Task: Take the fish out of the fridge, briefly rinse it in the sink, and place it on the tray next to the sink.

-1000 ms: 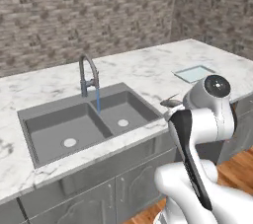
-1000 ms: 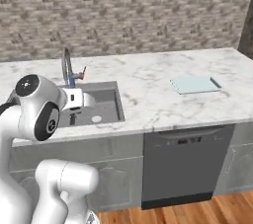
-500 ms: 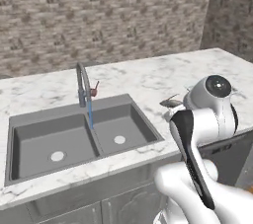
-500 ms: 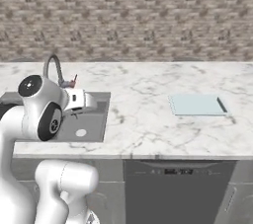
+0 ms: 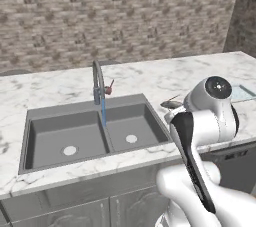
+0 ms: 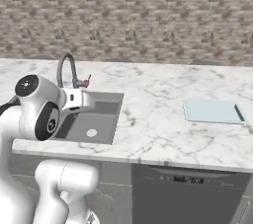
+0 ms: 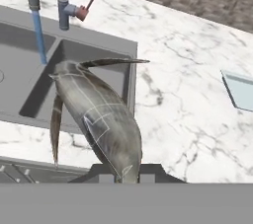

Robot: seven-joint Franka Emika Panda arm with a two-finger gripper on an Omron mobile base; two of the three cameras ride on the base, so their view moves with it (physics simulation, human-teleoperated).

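- We are gripping the fish (image 7: pixel 101 119) in the claw (image 7: pixel 121 177), the fingers clenched on its body low in the hand view, with its tail fanning up toward the sink's (image 7: pixel 74 77) right basin.
- In the left base view the fish (image 5: pixel 171 104) is peeking out beside the arm's wrist, over the counter edge just right of the sink (image 5: pixel 90 133), so it is not yet above the basin.
- Against the pictures from a second ago, the whole scene is sliding: the sink is drifting rightward in both base views and the tray (image 6: pixel 213 111) is moving away from the middle of the right base view. We are reading this as the base driving sideways, not as things moving.
- The faucet (image 5: pixel 99 87) is running a blue stream into the sink's divider area, with the fish well clear of it.
- We are judging the rinse to be still ahead and the carry to the sink to be under way.
- The tray (image 7: pixel 241 90) is showing at the right edge of the hand view, well apart from the fish across bare marble counter (image 6: pixel 153 119).
- The water is running for the rinse that comes next.
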